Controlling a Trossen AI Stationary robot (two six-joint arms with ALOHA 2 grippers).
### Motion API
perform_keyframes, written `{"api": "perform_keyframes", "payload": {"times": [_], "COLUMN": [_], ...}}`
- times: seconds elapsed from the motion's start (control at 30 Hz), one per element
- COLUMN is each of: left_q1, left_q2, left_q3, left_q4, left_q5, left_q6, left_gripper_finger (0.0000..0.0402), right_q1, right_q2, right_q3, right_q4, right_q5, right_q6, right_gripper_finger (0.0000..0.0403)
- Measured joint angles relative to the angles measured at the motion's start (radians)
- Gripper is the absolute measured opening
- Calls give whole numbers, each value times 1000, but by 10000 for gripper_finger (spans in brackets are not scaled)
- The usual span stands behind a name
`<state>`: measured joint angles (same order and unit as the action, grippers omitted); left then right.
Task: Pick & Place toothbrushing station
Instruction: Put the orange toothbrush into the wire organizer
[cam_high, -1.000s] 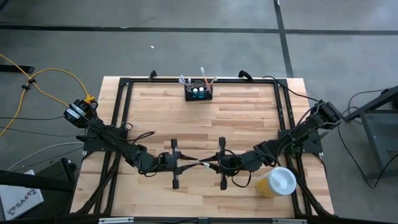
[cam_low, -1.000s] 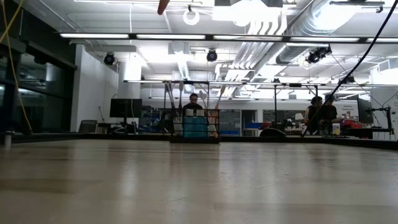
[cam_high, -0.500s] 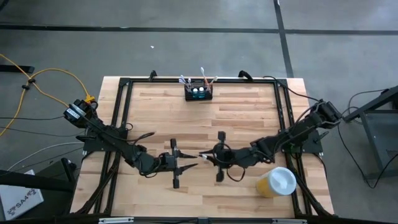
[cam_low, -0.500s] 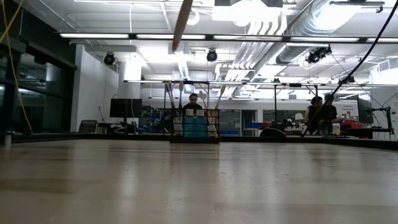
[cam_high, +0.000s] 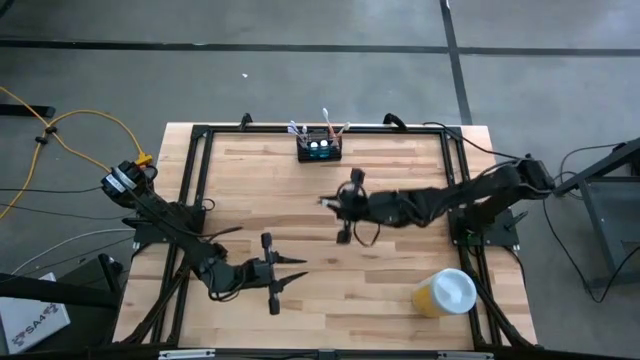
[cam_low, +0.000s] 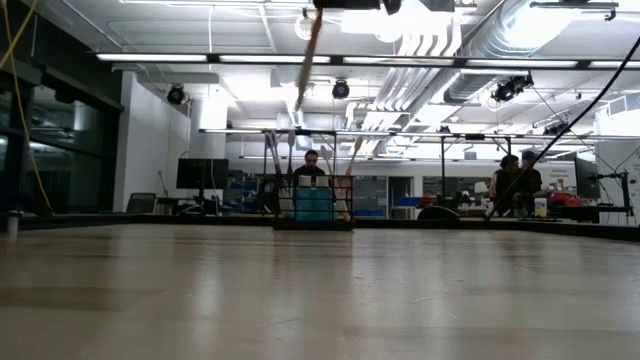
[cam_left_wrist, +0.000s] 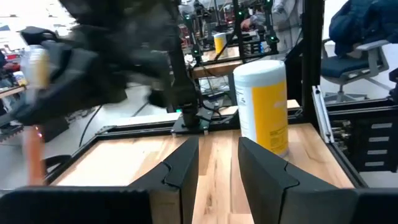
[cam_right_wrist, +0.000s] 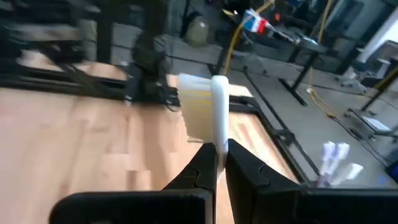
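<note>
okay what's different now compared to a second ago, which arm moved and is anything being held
The right gripper, shut on a white toothbrush, swung from the table's near middle toward the black slotted toothbrushing station at the far edge. It had met the left gripper there; the left one has since pulled back toward the near left, fingers open. The station and the yellow cup with a white lid stayed put.

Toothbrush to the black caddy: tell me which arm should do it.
Right. Its pincer is shut on the toothbrush and sits close to the caddy; the left pincer is open, empty, farther off.
</note>
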<state>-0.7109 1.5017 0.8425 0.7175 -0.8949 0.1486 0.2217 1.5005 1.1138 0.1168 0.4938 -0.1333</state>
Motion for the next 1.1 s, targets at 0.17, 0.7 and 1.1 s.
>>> {"api": "perform_keyframes", "payload": {"times": [0.17, 0.7, 1.1], "left_q1": [-10, 24, 83], "left_q2": [0, 1, 1], "left_q3": [0, 0, 0], "left_q4": [0, -64, -148], "left_q5": [-2, -46, -40], "left_q6": [-7, -52, -145], "left_gripper_finger": [109, 109, 109], "right_q1": [-135, -676, -859], "right_q2": [-57, -75, 5], "right_q3": [2, 0, 120], "right_q4": [-38, -55, -55], "right_q5": [-45, -472, -678], "right_q6": [-29, -57, -154], "right_gripper_finger": [7, 6, 6]}}
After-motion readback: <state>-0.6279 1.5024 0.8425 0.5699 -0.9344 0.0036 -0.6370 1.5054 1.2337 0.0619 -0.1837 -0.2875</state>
